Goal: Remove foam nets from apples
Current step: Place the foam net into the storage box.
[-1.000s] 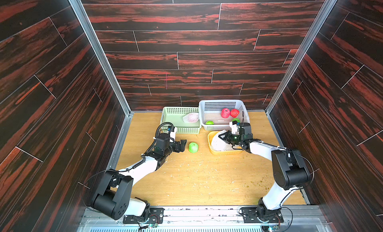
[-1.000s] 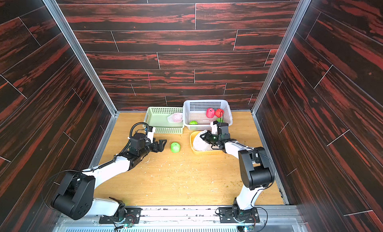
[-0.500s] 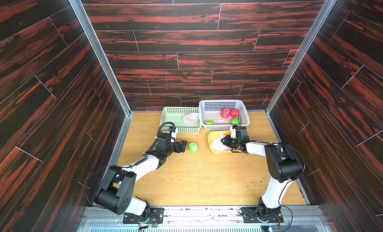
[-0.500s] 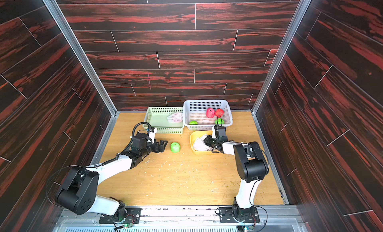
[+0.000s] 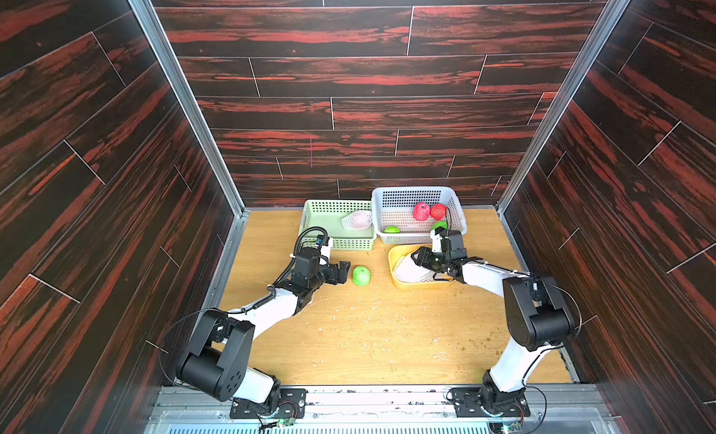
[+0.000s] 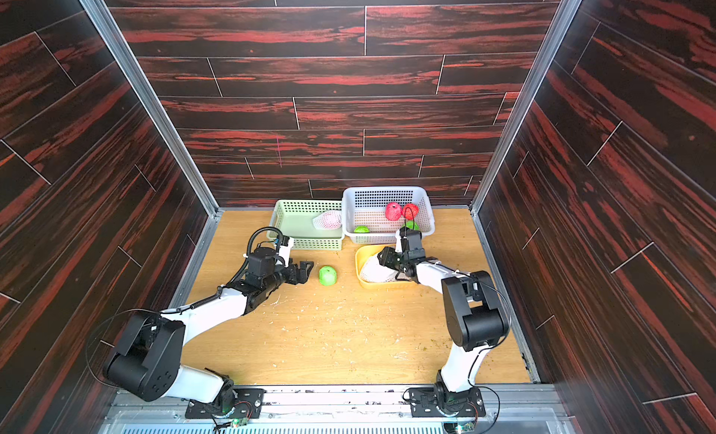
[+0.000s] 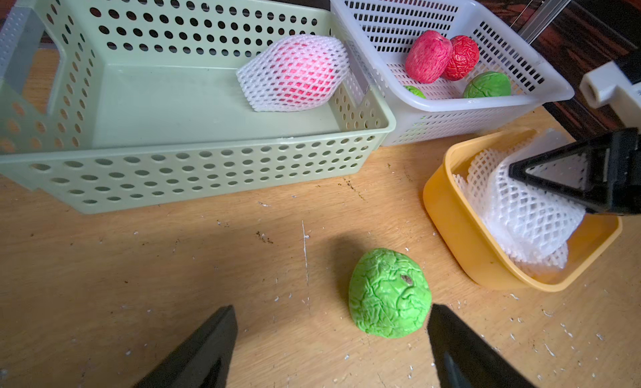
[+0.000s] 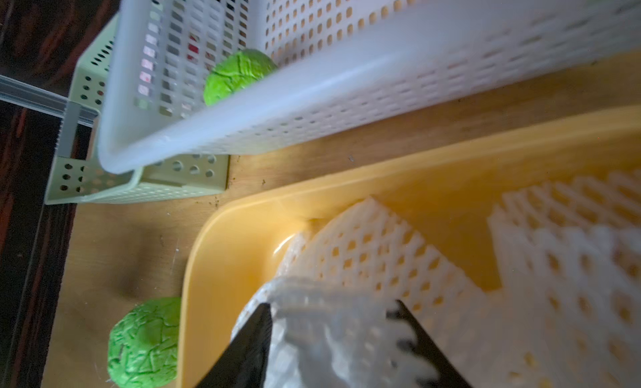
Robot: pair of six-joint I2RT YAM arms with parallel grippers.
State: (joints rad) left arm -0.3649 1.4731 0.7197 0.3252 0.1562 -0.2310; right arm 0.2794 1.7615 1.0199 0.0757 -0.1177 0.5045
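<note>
Bright, even light; top views sharp, right wrist view blurred. The green apple (image 7: pixel 390 292) throws a soft shadow across the tabletop (image 7: pixel 156 272).

No readable text, label or number shows anywhere

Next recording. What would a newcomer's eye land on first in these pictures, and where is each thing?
First comes the bare green apple on the wooden table, just ahead of the open left end effector. Next is the yellow tub heaped with white foam nets, the right end effector low over them. Last is the one netted red apple, in the green basket.
</note>
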